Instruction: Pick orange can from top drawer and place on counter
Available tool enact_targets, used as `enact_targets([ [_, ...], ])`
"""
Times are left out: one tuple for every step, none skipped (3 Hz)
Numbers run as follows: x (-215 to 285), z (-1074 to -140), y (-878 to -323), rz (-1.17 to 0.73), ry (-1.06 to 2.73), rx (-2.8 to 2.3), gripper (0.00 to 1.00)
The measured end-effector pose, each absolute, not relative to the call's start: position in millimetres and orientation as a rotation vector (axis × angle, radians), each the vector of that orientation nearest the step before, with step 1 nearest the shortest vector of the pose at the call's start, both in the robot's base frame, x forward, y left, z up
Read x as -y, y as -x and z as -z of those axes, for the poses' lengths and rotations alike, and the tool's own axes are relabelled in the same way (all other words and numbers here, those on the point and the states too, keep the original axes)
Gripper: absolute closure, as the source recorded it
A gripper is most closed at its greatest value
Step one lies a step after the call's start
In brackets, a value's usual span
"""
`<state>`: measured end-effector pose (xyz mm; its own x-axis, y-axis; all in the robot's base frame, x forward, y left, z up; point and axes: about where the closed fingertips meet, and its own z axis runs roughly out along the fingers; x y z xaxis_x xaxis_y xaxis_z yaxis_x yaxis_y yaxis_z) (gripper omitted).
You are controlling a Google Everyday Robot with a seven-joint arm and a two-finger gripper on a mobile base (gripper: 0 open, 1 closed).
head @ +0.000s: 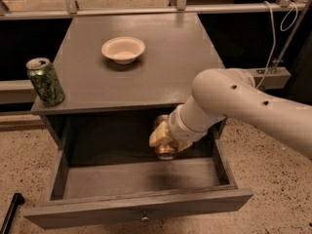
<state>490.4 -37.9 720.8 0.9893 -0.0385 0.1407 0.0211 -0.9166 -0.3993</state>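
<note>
The orange can (165, 145) is copper-orange with a silver end. It hangs in my gripper (163, 136), lifted above the floor of the open top drawer (146, 211), just below the front edge of the counter (161, 77). My gripper is shut on the can, its cream fingers (157, 137) wrapped around it. My white arm (243, 106) reaches in from the right. The drawer is pulled out, and its small round knob (144, 218) shows on the front panel.
A green can (45, 81) with a silver top stands at the counter's front left corner. A cream bowl (123, 49) sits on the counter's middle back. A railing and cables run behind and to the right. A black bar (9, 213) lies on the floor at the lower left.
</note>
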Motion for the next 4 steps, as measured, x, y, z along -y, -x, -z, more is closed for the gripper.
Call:
enact_targets([
  [50,-762,-485,0.269,2.693,-0.037,0.92],
  [60,-793,-481,0.309,2.707,-0.055,0.92],
  [66,-820,-493,0.325,2.726,-0.120,0.93],
  [68,-846,-520,0.346,2.731,-0.189,0.90],
])
